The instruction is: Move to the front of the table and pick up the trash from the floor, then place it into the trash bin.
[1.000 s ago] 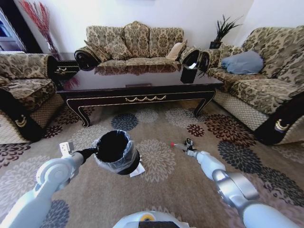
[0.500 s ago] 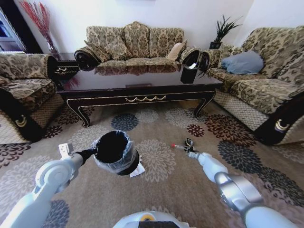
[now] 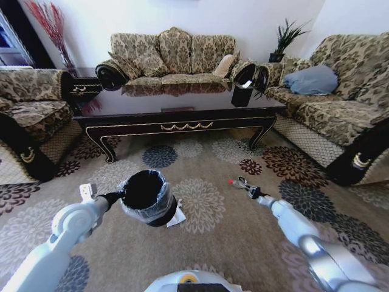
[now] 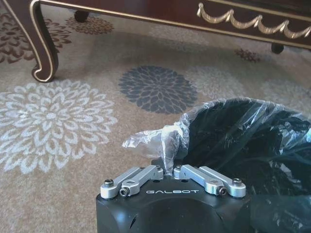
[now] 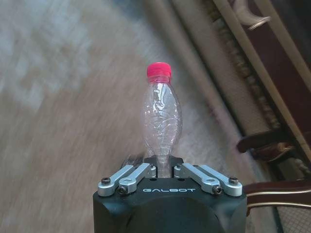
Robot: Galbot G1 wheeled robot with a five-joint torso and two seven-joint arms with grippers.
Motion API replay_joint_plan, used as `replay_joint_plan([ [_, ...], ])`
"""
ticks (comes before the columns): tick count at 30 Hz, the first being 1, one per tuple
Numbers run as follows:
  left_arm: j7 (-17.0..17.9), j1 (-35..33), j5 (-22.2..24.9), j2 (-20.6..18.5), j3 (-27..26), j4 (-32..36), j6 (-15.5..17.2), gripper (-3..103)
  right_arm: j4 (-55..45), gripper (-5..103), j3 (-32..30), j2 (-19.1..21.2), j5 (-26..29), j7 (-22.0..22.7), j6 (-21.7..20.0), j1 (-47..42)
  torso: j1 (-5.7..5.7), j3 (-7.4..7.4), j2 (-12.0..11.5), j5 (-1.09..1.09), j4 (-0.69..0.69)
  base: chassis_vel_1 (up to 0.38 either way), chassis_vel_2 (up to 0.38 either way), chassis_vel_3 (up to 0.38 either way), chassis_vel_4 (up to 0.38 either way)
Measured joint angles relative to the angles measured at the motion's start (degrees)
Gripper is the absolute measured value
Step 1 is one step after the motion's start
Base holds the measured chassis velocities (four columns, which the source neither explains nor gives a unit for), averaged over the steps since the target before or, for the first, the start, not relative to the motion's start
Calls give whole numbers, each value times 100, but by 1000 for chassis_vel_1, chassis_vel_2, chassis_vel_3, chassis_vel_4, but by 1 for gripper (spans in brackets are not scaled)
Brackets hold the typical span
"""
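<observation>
At twelve o'clock the desk [image 3: 182, 109] is standing; at seven, the left gripper [image 4: 173, 178] fingers are pinching the trash bin [image 3: 148, 196] liner; at four, the right gripper [image 5: 165, 177] is clamping a clear red-capped bottle [image 5: 162, 112], seemingly awaiting binning; white paper [image 3: 177, 216] is remaining on the floor.

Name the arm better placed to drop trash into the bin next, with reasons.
Right. Its claw is shut on the clear red-capped bottle; the left claw is occupied, pinching the bin's bag liner.
</observation>
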State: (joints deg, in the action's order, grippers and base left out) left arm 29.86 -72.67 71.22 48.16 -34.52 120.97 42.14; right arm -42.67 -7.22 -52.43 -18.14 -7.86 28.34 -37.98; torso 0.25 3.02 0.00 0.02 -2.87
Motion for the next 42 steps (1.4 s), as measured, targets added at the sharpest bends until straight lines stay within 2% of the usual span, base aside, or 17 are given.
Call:
replay_joint_plan([
  [2,-16,140,-84,12,178,-111,0,4,-974,12,-26,283,978,-91,-412,-536,0,-1,0,-2,0,0,0,0,0],
  [3,-34,168,-141,31,246,-145,-1,4,-1544,12,-75,424,1506,-112,-632,-838,0,0,0,-3,-5,0,0,0,0],
  [4,-69,140,-257,82,307,-157,-1,4,-2396,12,-154,587,2121,-125,-941,-1186,0,-1,0,0,-5,0,0,0,0],
  [5,-69,140,-257,82,307,-157,-1,4,-2396,12,-154,587,2121,-125,-941,-1186,0,-1,0,0,-5,0,0,0,0],
  [7,-76,114,-361,159,372,-144,0,4,-3324,12,-358,766,2732,-117,-1304,-1571,0,-1,0,0,5,0,0,0,0],
  [11,-100,196,-428,303,605,-73,1,4,-5447,12,-1029,1055,3911,120,-1987,-2493,0,-1,0,-3,1,0,0,0,0],
  [12,-100,196,-428,303,605,-73,1,4,-5447,12,-1029,1055,3911,120,-1987,-2493,0,-1,0,-3,1,0,0,0,0],
  [15,-105,377,-484,367,866,-67,-34,4,-6545,12,-1367,1084,4570,354,-2406,-2990,0,-1,0,-3,0,0,0,0,0],
  [16,-105,377,-484,367,866,-67,-34,4,-6545,12,-1367,1084,4570,354,-2406,-2990,0,-1,0,-3,0,0,0,0,0],
  [19,-122,805,-487,424,1335,-168,-161,4,-7715,12,-1718,1085,4985,592,-2762,-3615,0,-1,0,-1,0,0,0,0,0],
  [21,-133,946,-484,448,1501,-225,-202,4,-7926,12,-1779,1089,5037,631,-2819,-3730,-1,-1,0,-3,-1,0,0,0,0],
  [24,-115,1510,-479,639,2280,-476,-250,4,-8573,12,-1914,1142,5139,719,-2945,-4050,0,-1,0,-3,-1,0,0,0,0],
  [26,-97,1622,-478,680,2426,-522,-250,4,-8644,12,-1919,1152,5140,727,-2954,-4079,-1,0,0,-4,-1,0,0,0,0],
  [29,18,2203,-471,838,3160,-751,-237,4,-8914,12,-1914,1153,5116,745,-2970,-4209,0,0,0,-1,-3,0,0,0,0],
  [31,27,2266,-474,846,3236,-789,-234,4,-8943,12,-1911,1145,5107,745,-2973,-4222,0,0,0,-1,-2,0,0,0,0],
  [35,143,2684,-487,944,3726,-1178,-201,4,-9101,12,-1873,1032,5057,734,-2974,-4402,0,0,0,-2,3,0,0,0,0],
  [42,313,3078,-492,1186,4237,-1407,-176,4,-9060,12,-1609,861,4890,687,-2911,-4469,1,0,0,-1,0,0,0,0,0],
])
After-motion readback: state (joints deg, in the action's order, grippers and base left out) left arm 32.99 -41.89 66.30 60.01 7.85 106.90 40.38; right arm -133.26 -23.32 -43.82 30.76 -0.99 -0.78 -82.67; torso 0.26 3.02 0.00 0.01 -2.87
